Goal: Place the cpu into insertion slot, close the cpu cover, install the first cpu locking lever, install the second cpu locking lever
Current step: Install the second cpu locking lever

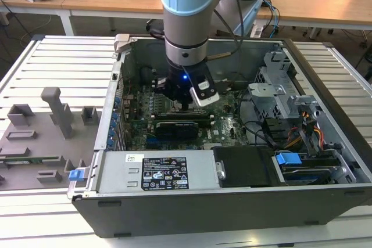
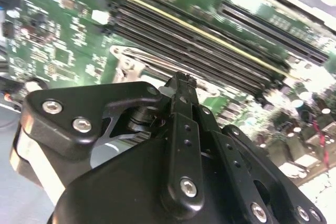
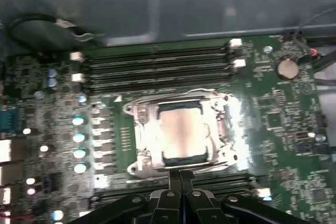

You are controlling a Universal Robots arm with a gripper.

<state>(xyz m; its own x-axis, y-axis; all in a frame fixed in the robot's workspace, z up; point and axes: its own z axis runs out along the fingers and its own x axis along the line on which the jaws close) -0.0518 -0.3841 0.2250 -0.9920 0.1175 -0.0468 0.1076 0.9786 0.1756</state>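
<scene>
cpu: dull silver square chip seated under the thin grey metal cover frame, frame centre.
fingers: black fingers pressed together, empty, at the frame's lower edge.
handling: likely light, rigid, fragile; hold by edges.

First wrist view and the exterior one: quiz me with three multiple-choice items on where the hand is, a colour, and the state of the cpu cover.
1. Where is the hand?
A. over the grey fixture tray
B. at the edge of the cpu cover
C. above the drive cage

2. What colour is the motherboard?
A. green
B. red
C. white

3. How does the cpu cover lie?
A. standing upright
B. removed from the case
C. flat over the cpu

Answers: 1 B, the first wrist view shows the fingertips at the frame's edge; 2 A, green shows in both wrist views; 3 C, the metal frame rings the silver chip.
</scene>
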